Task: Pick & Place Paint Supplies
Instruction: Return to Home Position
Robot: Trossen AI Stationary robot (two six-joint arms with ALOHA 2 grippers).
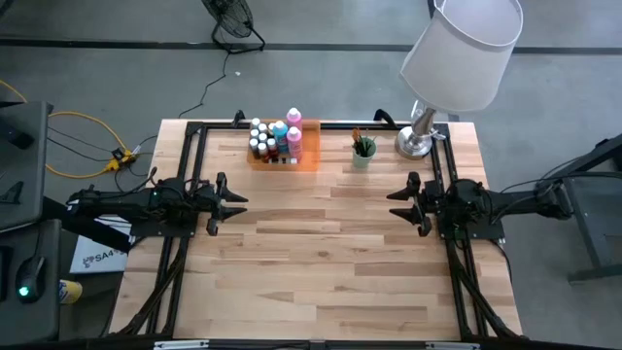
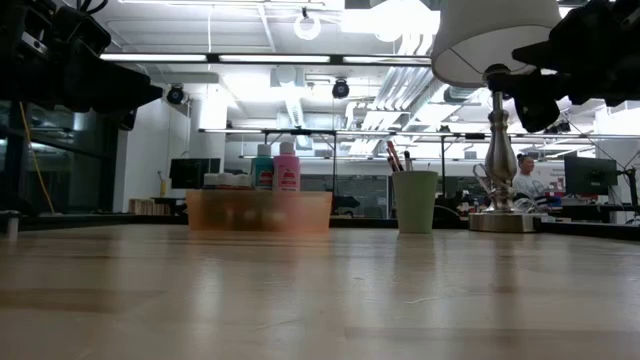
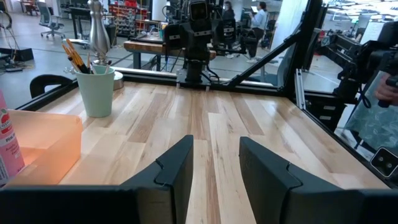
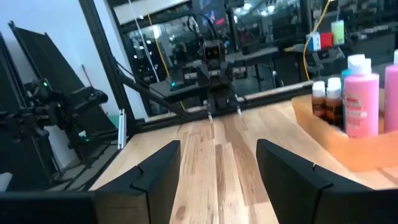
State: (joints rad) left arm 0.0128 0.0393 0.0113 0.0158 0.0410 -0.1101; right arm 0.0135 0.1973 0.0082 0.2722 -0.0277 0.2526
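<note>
Jaws spread and empty, the left gripper [image 1: 236, 204] and right gripper [image 1: 394, 204] hover; a stray swing might topple the green cup [image 3: 98, 96] of paintbrushes [image 3: 76, 57].

At the far edge of the pale wooden plank tabletop [image 1: 321, 262], the small white-capped plastic paint bottles [image 1: 275, 139] are held in the translucent orange plastic tray [image 1: 309, 158]. The pale green cup [image 1: 363, 156], with thin dark paintbrushes [image 1: 360, 142] stood in it, is placed to the tray's right, and the white-shaded metal lamp [image 1: 465, 49] further right.
</note>
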